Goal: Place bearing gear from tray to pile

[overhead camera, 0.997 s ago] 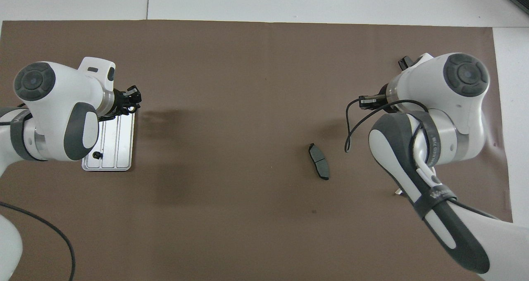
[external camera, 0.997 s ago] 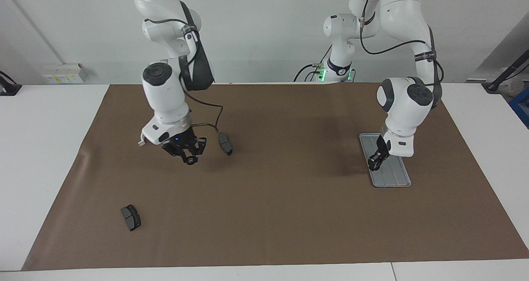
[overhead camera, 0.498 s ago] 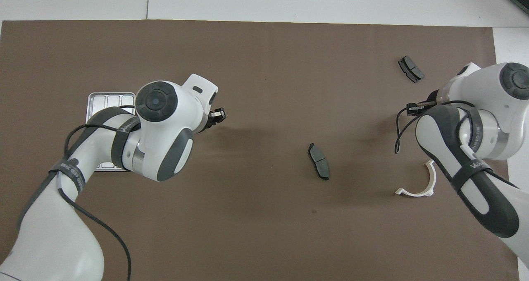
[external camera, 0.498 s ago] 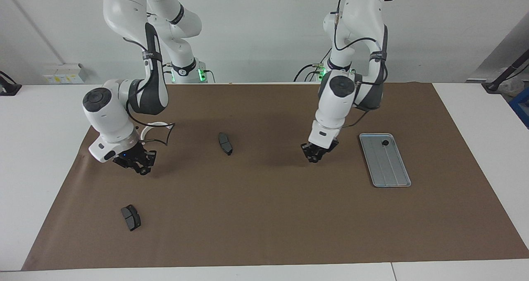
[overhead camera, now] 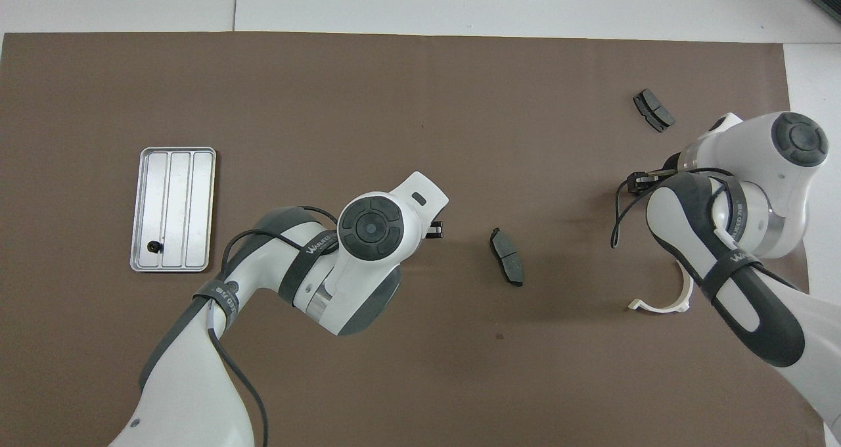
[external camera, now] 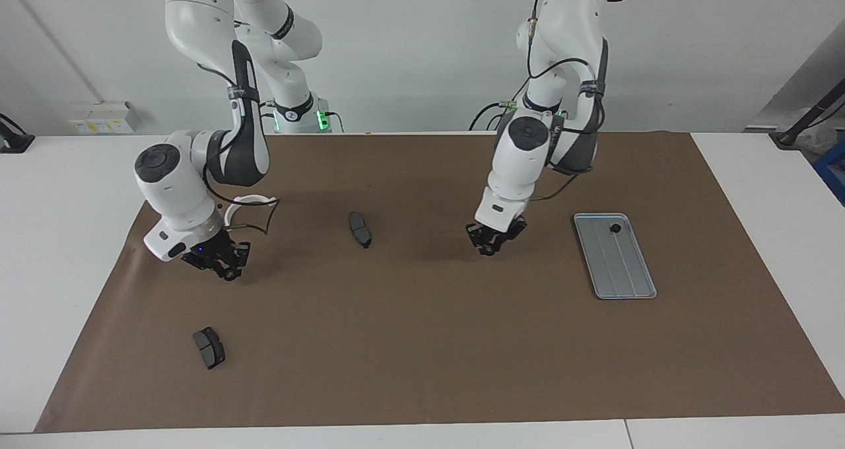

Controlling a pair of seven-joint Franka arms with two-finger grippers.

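Left hand hangs low over the mat between tray and pad; spread or pinching a gear, I cannot tell, nor for the right hand waiting by the bracket. One gear lies in the tray's end nearer the robots. A gear let go here, short of the bracket, could roll away.

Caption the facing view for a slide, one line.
Both grippers, left and right, hang over the brown mat; one small gear sits in the tray.
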